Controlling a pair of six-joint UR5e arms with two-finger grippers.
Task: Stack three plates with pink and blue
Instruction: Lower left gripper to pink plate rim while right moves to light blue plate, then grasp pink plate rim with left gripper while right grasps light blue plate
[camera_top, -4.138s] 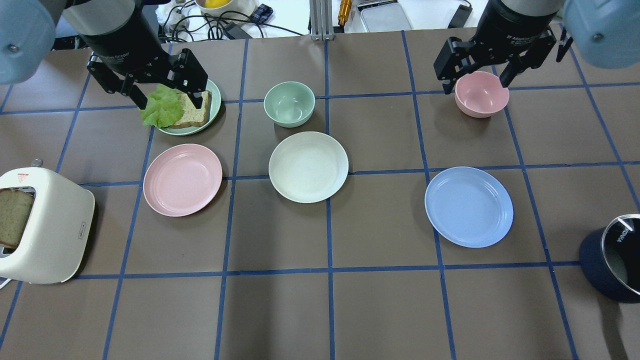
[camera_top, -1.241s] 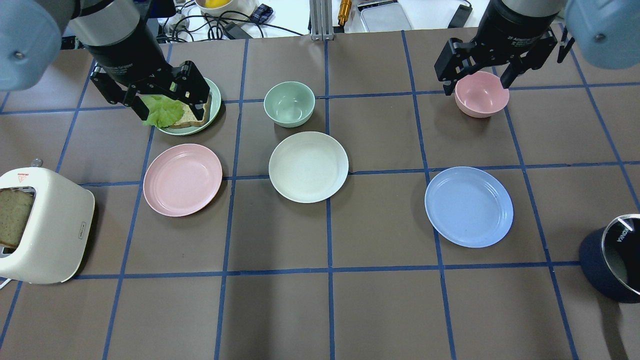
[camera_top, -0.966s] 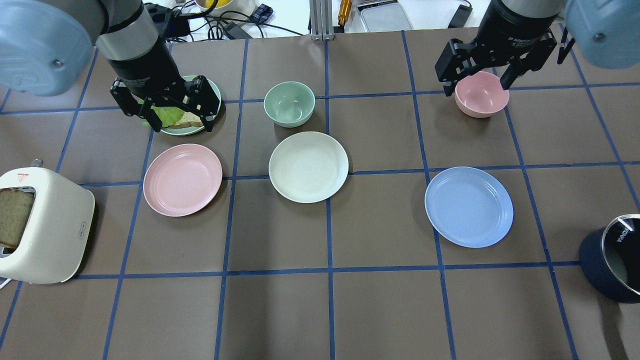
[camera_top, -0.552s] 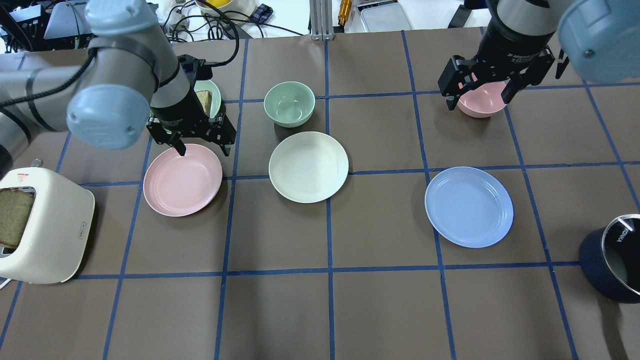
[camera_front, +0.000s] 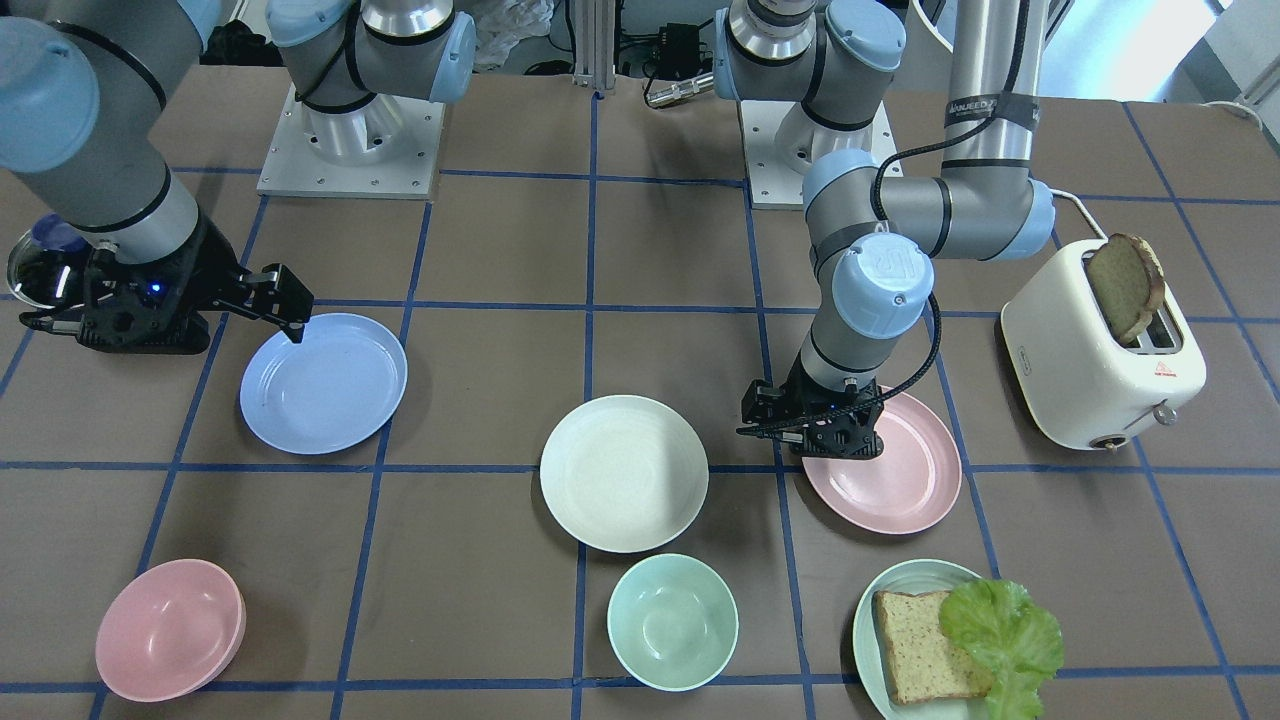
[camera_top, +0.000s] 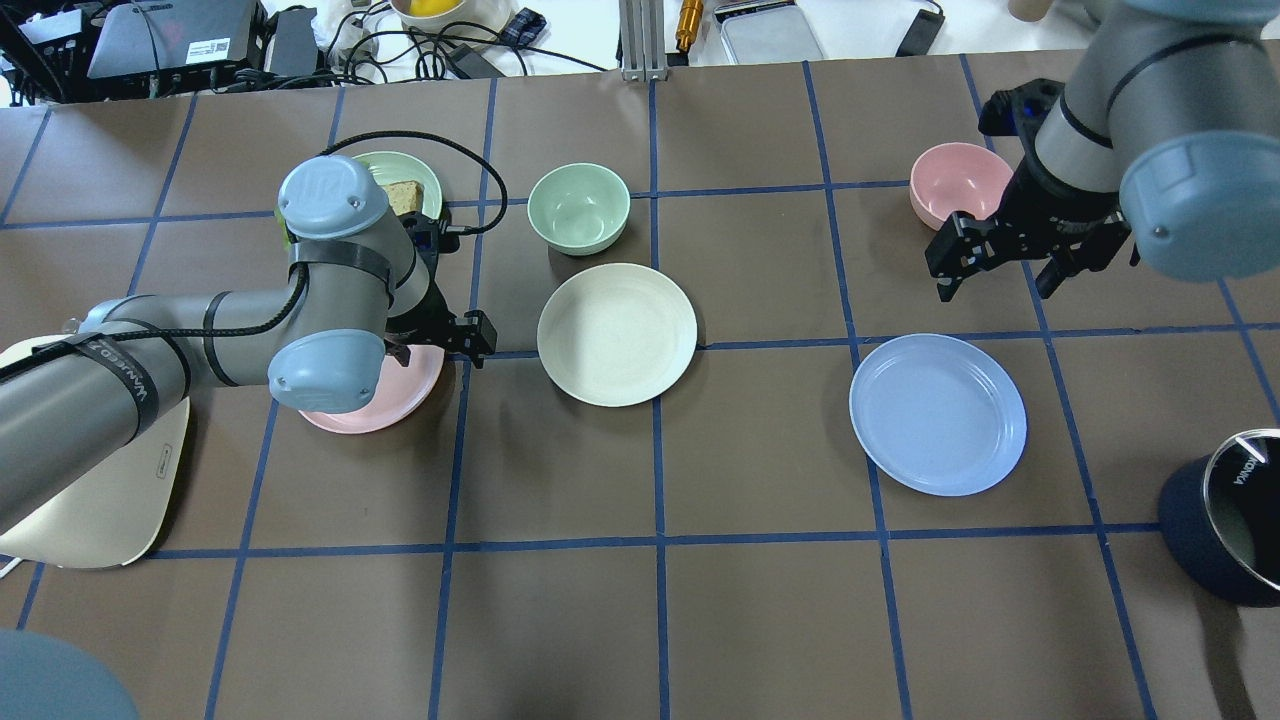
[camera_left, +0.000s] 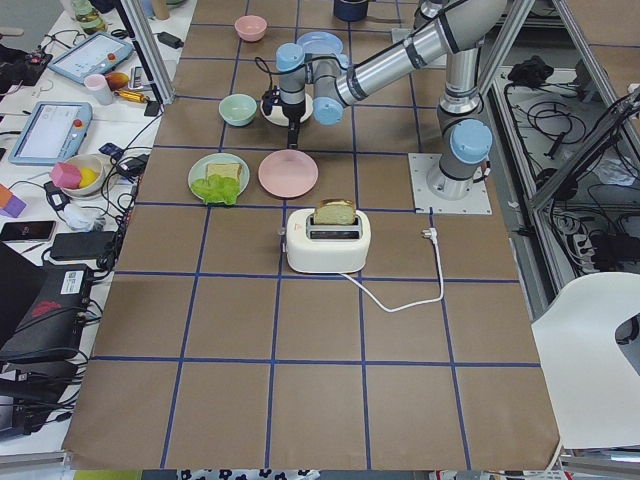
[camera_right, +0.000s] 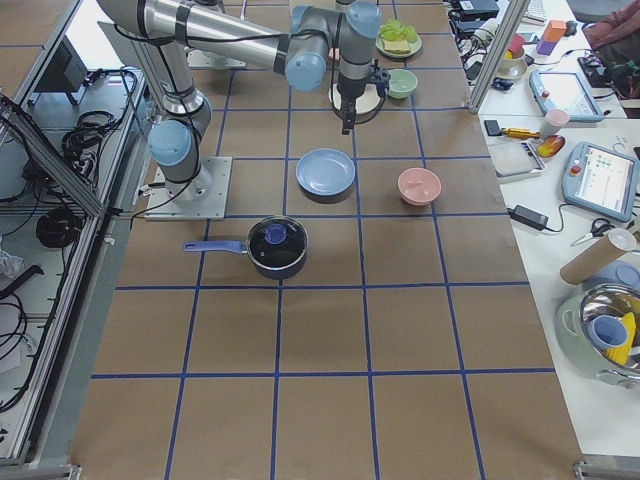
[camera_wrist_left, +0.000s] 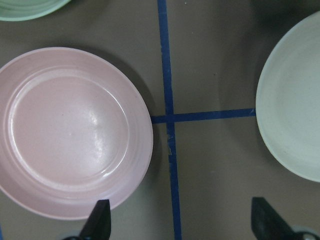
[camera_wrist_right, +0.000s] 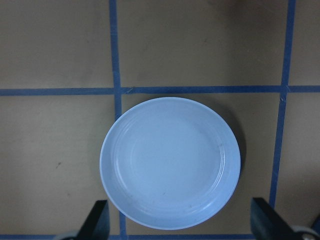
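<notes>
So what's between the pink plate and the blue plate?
The white plate lies between them, touching neither. The overhead view shows it.

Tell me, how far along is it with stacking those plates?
Done: nothing; the pink plate, cream plate and blue plate lie apart. In hand: the left gripper is open at the pink plate's rim, the right gripper open near the blue plate. To do: gripping, lifting and stacking all three.

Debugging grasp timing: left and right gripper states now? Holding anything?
Left gripper: open, empty, by the pink plate.
Right gripper: open, empty, near the blue plate.
</notes>
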